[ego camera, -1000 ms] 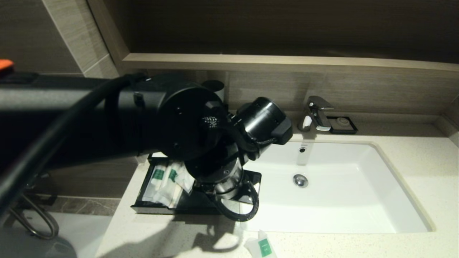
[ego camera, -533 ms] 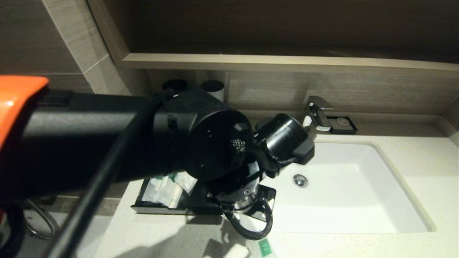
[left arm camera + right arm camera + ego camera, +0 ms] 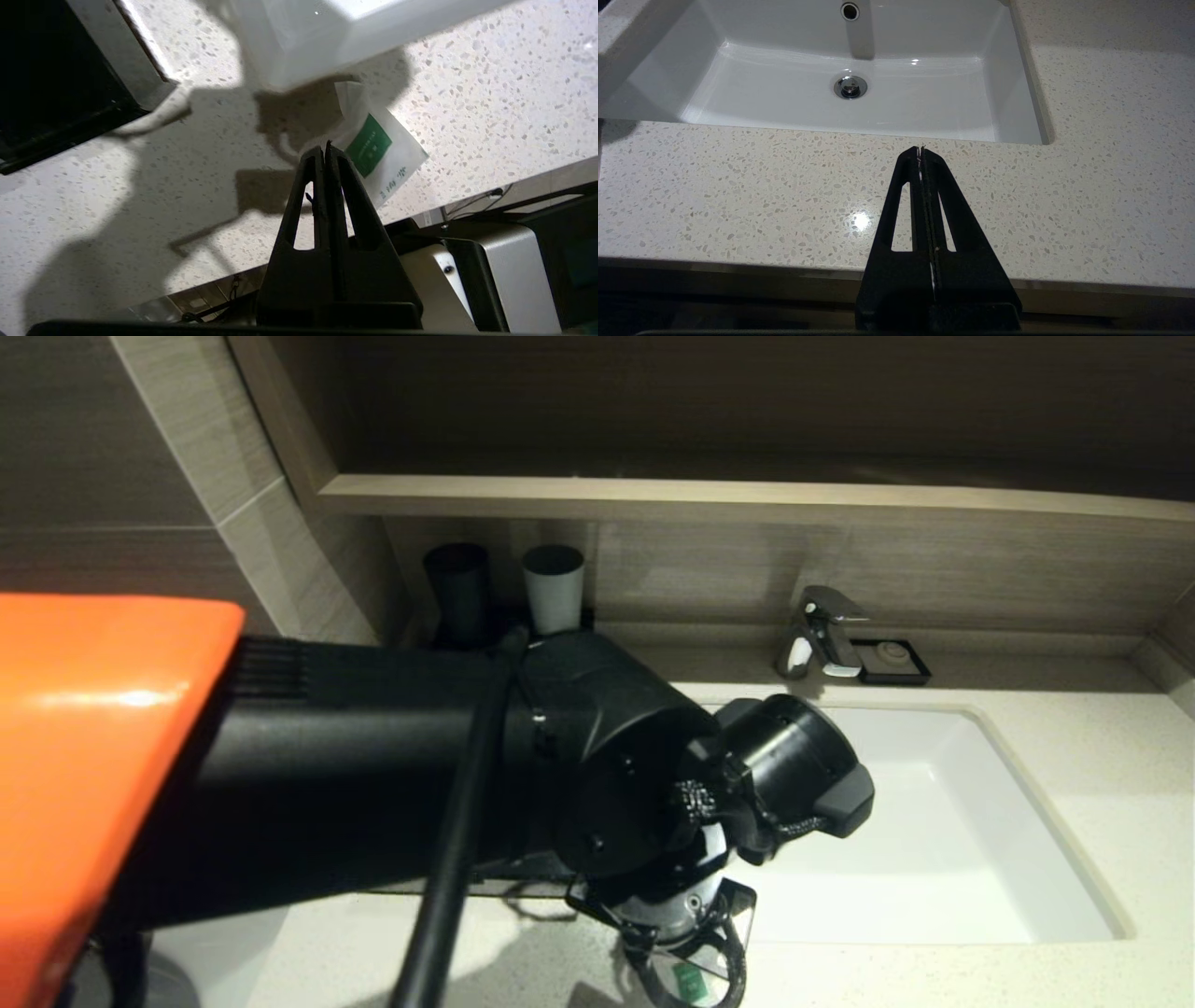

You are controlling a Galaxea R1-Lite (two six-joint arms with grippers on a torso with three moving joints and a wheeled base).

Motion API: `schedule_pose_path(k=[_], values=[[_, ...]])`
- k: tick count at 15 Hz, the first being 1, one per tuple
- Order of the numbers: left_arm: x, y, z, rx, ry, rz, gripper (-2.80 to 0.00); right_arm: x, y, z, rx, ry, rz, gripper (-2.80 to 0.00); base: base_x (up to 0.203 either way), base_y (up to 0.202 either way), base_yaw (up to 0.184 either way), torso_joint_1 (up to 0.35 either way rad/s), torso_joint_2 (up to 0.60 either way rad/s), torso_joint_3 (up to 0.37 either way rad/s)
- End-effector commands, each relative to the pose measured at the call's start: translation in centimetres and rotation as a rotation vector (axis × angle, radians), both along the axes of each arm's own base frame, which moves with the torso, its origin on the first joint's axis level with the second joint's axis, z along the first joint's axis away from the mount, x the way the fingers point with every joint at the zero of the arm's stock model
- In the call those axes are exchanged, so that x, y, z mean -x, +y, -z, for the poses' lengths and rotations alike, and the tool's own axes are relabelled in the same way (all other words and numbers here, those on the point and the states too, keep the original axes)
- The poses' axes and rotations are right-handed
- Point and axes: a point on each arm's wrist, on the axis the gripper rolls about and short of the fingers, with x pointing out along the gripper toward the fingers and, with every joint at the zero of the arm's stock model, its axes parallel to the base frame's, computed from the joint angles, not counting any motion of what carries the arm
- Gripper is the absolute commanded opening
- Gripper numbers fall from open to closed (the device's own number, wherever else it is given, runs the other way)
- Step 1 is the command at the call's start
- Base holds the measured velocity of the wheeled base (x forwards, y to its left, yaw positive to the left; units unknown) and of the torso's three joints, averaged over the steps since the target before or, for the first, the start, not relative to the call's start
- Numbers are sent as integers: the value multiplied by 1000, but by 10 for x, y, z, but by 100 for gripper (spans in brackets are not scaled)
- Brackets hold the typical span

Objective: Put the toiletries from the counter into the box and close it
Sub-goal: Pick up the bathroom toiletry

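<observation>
- Your left end effector [image 3: 324,149] is showing its two black fingers pressed flat together, holding nothing.
- In the left wrist view its tips are sitting just over the edge of the white sachet with green label [image 3: 379,144]; whether they are touching the wrap you cannot tell.
- That sachet is lying flat on the speckled table [image 3: 490,93], right of centre in the wrist frame, close by the corner of the white basin [image 3: 299,42].
- In the head view the same sachet [image 3: 691,980] is peeking out at the bottom centre, under the left arm [image 3: 373,775], which is filling the left and middle of the frame.
- The black box [image 3: 51,84] is occupying the upper left of the wrist frame, apart from the sachet; in the head view the arm is covering nearly all of it.
- Your right end effector [image 3: 923,151] is hanging with its fingers shut together and nothing between them, over the table's front strip before the basin [image 3: 859,70].
- A dark cup [image 3: 457,588] and a grey cup [image 3: 553,583] are standing side by side in the head view's upper middle.
</observation>
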Motion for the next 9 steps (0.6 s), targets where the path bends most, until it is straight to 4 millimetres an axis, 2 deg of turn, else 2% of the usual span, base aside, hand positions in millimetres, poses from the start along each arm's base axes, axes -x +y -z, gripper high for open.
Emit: schedule_pose_path(k=[1, 9], values=[[5, -3, 4, 10, 40, -8, -280, 0, 0, 0, 1, 0, 0, -280, 0, 0, 0, 0, 0, 0], [11, 2, 15, -32, 85, 0, -280, 0, 0, 0, 1, 0, 0, -280, 0, 0, 0, 0, 0, 0]])
